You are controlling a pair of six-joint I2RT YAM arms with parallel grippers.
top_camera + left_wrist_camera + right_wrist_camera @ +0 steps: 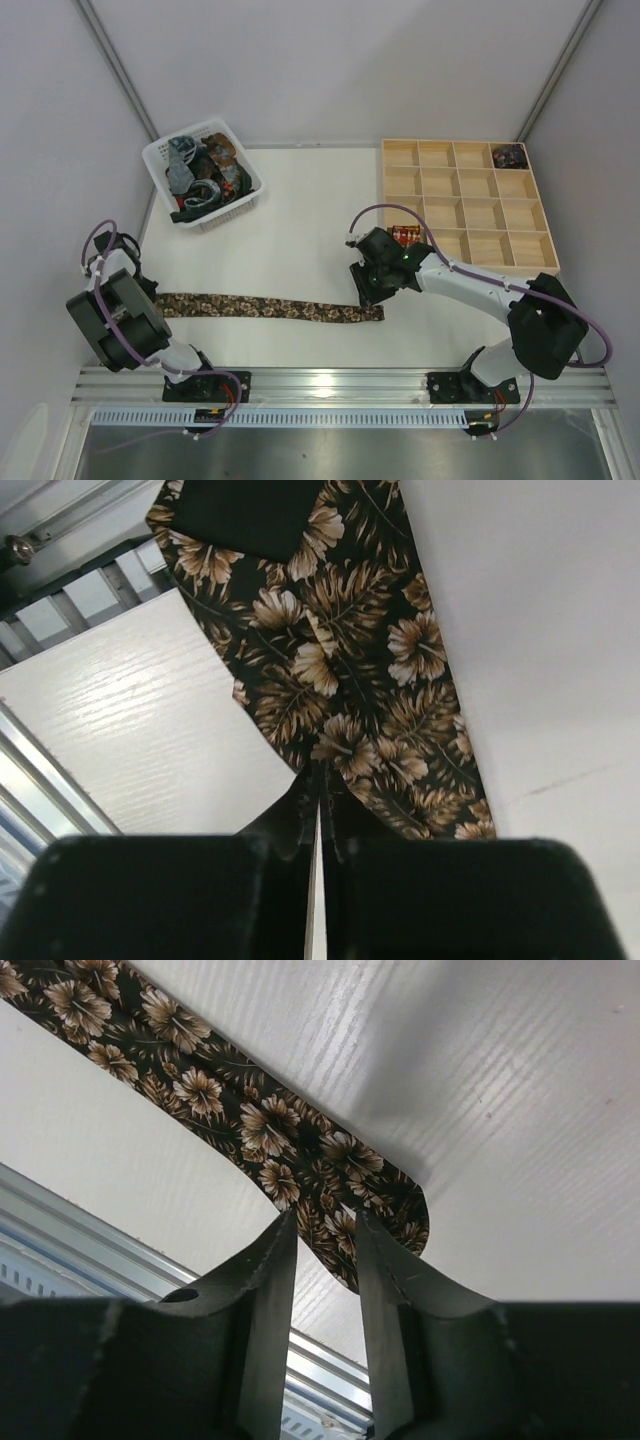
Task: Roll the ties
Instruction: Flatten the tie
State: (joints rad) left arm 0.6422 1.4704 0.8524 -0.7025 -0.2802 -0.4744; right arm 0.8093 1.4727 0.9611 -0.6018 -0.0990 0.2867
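Brown floral tie (260,307) flat and unrolled along near table (300,220) edge | left gripper (320,790) pinched closed on one end | right gripper (325,1230) jaws slightly apart astride other end, gripping nothing | rolling not begun | more ties (205,170) heaped in basket (252,188) | one roll (511,155) already in wooden tray (465,167) corner

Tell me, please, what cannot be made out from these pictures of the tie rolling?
Top view: the left arm hides the brown floral tie's left end.
Top view: the basket's tangled ties are too small to count.
Top view: the dark item in the wooden tray's far right corner compartment is too small to identify.
Left wrist: the left gripper's own fingers hide how much tie they pinch.
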